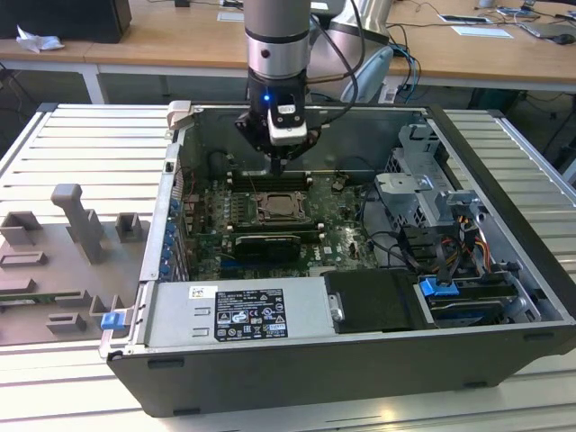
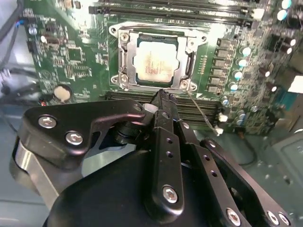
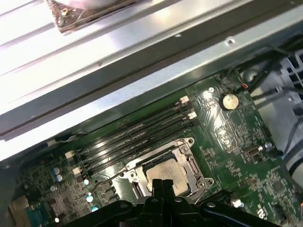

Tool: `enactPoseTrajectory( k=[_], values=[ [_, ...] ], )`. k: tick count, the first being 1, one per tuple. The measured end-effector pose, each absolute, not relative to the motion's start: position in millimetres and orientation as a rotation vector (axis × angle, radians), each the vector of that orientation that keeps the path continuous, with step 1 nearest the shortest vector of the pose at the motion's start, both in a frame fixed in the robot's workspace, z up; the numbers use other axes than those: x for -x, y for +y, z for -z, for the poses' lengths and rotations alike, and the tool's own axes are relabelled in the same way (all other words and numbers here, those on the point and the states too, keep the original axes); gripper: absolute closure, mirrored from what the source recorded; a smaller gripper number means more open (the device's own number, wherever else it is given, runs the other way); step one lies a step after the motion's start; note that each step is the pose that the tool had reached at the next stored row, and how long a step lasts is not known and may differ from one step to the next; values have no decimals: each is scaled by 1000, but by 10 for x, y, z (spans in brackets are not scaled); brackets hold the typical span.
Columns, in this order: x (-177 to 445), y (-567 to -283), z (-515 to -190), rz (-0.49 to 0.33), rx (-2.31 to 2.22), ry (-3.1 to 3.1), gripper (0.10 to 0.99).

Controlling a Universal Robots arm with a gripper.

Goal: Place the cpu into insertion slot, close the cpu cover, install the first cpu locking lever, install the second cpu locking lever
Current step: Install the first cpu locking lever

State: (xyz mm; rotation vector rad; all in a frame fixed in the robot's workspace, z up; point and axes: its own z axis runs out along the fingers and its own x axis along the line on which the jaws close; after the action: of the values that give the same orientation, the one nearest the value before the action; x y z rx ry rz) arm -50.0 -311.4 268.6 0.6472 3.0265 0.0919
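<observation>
In the exterior view the gripper (image 1: pixel 277 164) hangs inside the open case (image 1: pixel 297 378), a little above the frame's centre. Its fingers are pressed together into one narrow tip and hold nothing. The cpu (image 1: pixel 274 209) lies just below that tip in the frame, near the centre, seated flat on the board (image 1: pixel 346 229). The second wrist view looks down past the closed fingertips (image 2: pixel 161 97) onto the pale cpu face (image 2: pixel 155 60), with the cover (image 2: pixel 191 61) lying flat around it as a silver frame. So the tip points at the cover's near edge, not at the chip's middle, and appears to be clear of it. From the cover corner nearest the tip a thin wire lever (image 2: pixel 201 113) slants outward across the board, its long axis leading away from the cover; it looks unlatched. I cannot tell how the other lever stands.
</observation>
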Motion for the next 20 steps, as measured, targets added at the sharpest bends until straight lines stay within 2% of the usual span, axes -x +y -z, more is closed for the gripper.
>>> enactPoseTrajectory(
  k=[20],
  values=[
    [500,-3114,-2679,-85,-34,3119,980]
  ],
)
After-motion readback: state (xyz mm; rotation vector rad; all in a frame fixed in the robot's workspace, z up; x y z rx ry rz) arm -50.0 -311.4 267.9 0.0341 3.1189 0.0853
